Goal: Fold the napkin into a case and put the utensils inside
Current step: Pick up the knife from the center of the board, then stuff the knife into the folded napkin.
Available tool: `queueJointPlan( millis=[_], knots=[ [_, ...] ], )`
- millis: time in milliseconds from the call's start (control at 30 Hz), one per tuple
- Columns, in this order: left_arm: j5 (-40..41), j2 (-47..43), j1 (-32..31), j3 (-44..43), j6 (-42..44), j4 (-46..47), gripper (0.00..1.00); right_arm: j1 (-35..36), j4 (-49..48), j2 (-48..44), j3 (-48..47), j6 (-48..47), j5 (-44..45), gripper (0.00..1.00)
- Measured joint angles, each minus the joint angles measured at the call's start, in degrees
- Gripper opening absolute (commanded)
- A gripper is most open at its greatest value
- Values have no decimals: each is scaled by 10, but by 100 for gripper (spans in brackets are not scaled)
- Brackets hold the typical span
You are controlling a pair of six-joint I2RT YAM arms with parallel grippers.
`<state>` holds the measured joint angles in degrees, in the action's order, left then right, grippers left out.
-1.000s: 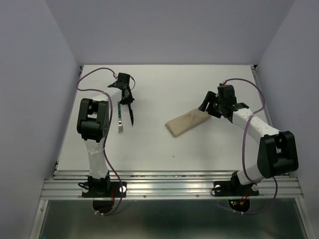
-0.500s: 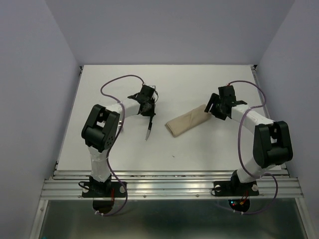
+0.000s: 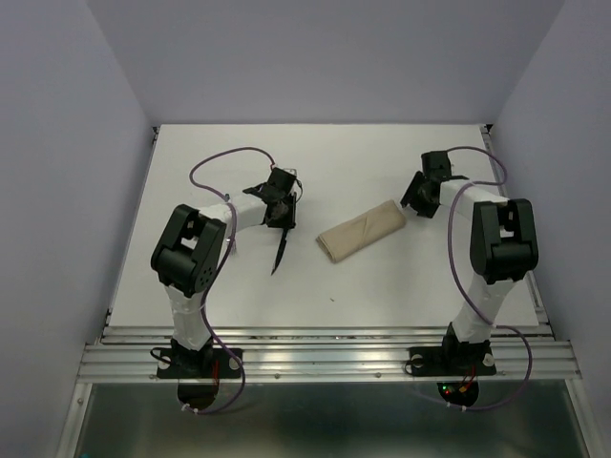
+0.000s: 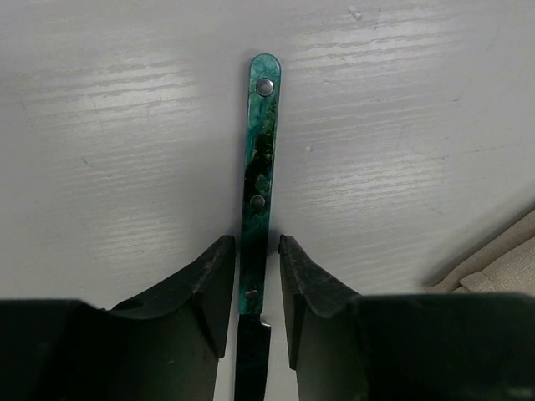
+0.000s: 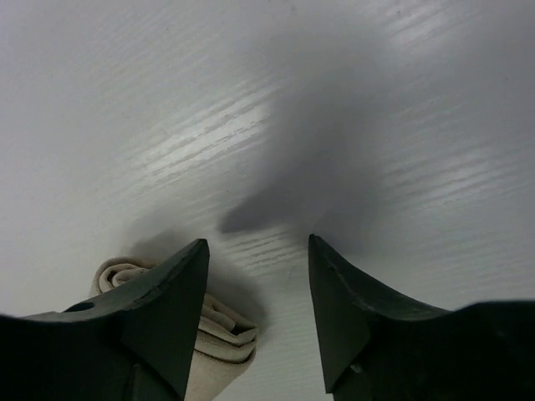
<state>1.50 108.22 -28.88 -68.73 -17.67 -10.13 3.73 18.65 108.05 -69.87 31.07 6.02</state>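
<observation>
The case (image 3: 363, 229) lies flat on the desk (image 3: 382, 286), right of centre, slanting from near-left to far-right. The right end effector (image 5: 257, 242) hovers just off its far-right end, jaws well apart with nothing between them. Left of the case, the left end effector (image 4: 257, 242) straddles a green-handled utensil (image 4: 259, 159). Its fingers (image 4: 219, 284) sit close on either side of the handle. Whether they pinch it or merely flank it cannot be told.
</observation>
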Motion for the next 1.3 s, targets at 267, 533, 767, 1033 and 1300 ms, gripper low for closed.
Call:
queueJointPlan(
  millis=[267,533,767,1033,1300],
  knots=[
    [11,3,-10,-6,7,-5,0,7,7,29,-35,-5,-16,29],
    [-4,3,-10,-7,16,-6,0,49,5,31,-34,-11,-49,26],
    [-39,-26,-10,-7,29,-34,0,57,8,45,-54,-47,-108,25],
    [-64,-99,-29,-21,42,-56,0,57,28,77,-111,-95,-167,25],
    [-90,-104,-96,-57,54,-83,0,61,45,87,-122,-106,-188,25]
  ],
)
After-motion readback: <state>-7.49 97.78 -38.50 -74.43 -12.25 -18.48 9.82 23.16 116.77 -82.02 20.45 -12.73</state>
